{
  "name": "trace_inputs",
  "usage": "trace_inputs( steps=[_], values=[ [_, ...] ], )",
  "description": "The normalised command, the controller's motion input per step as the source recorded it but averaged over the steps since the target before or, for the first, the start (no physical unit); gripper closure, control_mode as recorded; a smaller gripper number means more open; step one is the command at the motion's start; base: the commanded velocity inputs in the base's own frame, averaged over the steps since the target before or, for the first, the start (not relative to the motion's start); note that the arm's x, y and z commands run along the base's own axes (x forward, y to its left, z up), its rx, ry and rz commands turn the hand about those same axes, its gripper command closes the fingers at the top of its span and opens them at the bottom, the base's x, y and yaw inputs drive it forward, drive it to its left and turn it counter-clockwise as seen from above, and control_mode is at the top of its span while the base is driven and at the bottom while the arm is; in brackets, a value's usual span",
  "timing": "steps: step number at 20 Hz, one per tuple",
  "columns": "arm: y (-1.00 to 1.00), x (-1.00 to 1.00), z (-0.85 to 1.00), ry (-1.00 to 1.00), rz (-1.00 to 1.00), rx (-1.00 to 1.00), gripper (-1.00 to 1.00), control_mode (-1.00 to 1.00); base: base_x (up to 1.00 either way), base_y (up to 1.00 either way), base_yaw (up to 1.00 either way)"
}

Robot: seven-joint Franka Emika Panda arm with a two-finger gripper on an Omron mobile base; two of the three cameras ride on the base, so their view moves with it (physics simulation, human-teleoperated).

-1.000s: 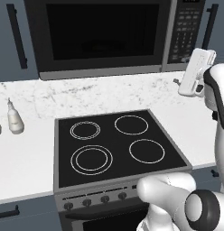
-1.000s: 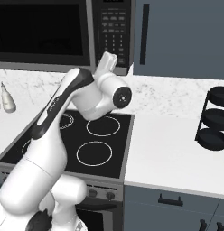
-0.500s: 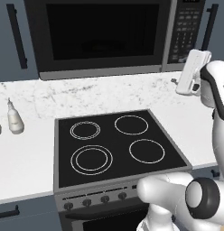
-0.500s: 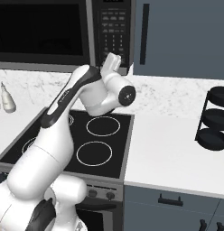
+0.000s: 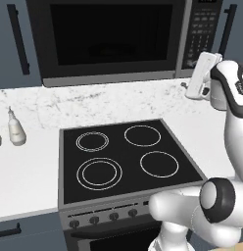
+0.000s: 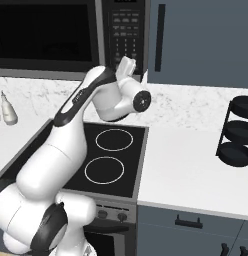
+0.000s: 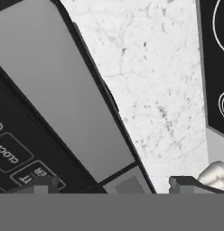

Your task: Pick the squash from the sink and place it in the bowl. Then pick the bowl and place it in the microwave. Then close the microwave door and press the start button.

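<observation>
At the far right of the microwave (image 5: 128,39), by the lower part of its button panel (image 5: 203,34), the tool (image 7: 114,182) is raised above the white marble counter (image 5: 109,100). Its two dark fingertips (image 7: 41,184) stand wide apart and nothing is between them. From the hand camera the panel's keys sit just beside the left tip, with a grey strip of the frame running alongside and the marble beyond it. The microwave door (image 5: 109,41) is shut, its dark glass facing the room; what lies behind it cannot be made out. Below and nearer sits a black stove (image 5: 123,157) with four ring burners, its knobs along the near edge. A small pale bottle (image 5: 15,130) stands on the counter at the far left. On the counter to the right, a dark rack (image 6: 237,132) holds three stacked round trays. Grey cabinet doors (image 6: 201,42) hang to the right of the microwave.
</observation>
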Motion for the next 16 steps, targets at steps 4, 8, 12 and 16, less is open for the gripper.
trace_inputs(
  steps=[4, 8, 12, 16],
  values=[
    [0.0, 0.48, -0.01, 0.0, 0.0, 0.0, -1.0, -1.0, 0.0, 0.0, 0.0],
    [0.0, 0.52, -0.08, 0.0, 0.0, 0.0, -1.0, -1.0, 0.0, 0.0, 0.0],
    [0.04, 0.23, -0.27, -0.01, 0.0, 0.0, -1.0, -1.0, 0.0, 0.0, 0.0],
    [0.58, -0.69, -0.39, -0.07, 0.0, -0.01, -1.0, -1.0, 0.0, 0.0, 0.0]
  ],
)
